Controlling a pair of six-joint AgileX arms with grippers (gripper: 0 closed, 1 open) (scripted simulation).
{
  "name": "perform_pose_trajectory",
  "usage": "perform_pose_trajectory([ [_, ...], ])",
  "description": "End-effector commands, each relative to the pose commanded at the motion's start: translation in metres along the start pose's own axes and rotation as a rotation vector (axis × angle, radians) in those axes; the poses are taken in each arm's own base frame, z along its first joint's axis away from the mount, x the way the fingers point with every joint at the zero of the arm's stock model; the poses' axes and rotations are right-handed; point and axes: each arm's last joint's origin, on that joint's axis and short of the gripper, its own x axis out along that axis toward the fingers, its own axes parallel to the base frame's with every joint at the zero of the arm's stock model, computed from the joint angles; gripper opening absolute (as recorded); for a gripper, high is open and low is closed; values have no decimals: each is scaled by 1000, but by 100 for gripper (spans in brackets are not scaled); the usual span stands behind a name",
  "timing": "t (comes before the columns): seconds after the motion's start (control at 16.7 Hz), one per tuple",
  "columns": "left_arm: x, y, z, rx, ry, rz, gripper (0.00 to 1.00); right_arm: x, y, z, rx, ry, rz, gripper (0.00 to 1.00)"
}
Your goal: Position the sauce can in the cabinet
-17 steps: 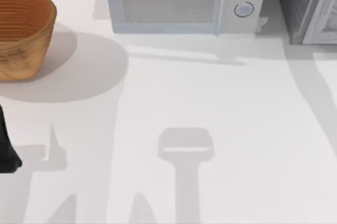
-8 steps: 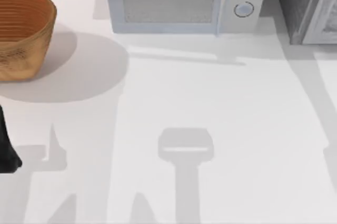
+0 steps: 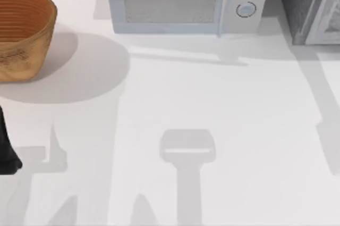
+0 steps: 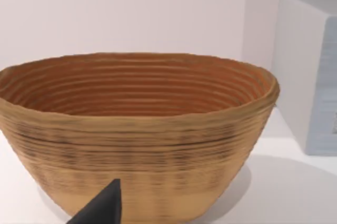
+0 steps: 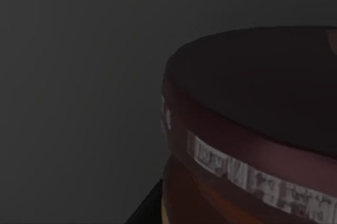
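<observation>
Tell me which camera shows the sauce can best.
The right wrist view: the sauce can sits close up there, dark lid and label band visible against dim grey. The top view and left wrist view give nothing of it.

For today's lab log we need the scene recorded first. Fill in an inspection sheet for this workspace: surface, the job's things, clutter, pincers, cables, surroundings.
Surface: white table, crossed by grey shadows.
Job's things: sauce can seen close up in the dim right wrist view, dark maroon lid above a pale printed band, grey behind it; whether it is inside the cabinet cannot be told. Cabinet, dark speckled grey with a paler framed panel, at the table's far right corner.
Clutter: woven basket at the far left; pale microwave with two round knobs at the back.
Pincers: left pincer, a dark tip facing the basket; left arm parked at the table's left edge.
Cables: nothing seen.
Surroundings: plain pale wall.
</observation>
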Motion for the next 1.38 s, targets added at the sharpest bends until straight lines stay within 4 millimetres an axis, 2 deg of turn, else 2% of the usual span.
perform_pose_trajectory([
  [0.3,0,0,0,0,0,0,100,2,0,-1,-1,1,-1,0],
  [1.08,0,0,0,0,0,0,100,2,0,-1,-1,1,-1,98],
  [1.38,0,0,0,0,0,0,100,2,0,-1,-1,1,-1,100],
])
